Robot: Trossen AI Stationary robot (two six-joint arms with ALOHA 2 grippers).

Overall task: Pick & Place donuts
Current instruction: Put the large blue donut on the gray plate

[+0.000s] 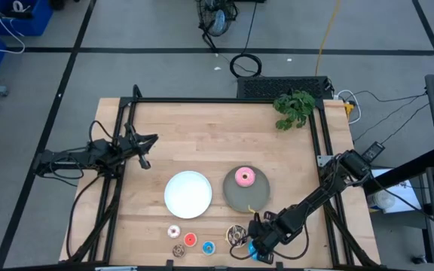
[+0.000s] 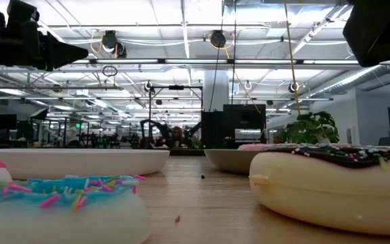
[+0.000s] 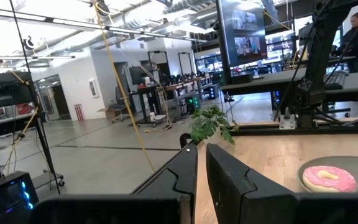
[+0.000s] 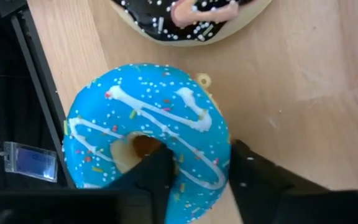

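Observation:
My right gripper is at the table's near edge, closing on the larger blue donut, which has white streaks and sprinkles. The brown streaked donut lies just beside it on the wood. The pink donut rests on the grey plate. Several tiny donuts lie on the table in front of the white plate. My left gripper hovers shut near the table's left edge, away from all of them. My right gripper is closing on the blue donut's ring, with one finger in the hole and the other outside it. The fingers come from above, pointing down. Whether the donut is lifted off the table, I cannot tell.
A green toy plant sits at the far right corner. A black metal frame runs around the table. In the low view a tiny blue donut and a brown one fill the foreground. Bare wood lies across the table's far half.

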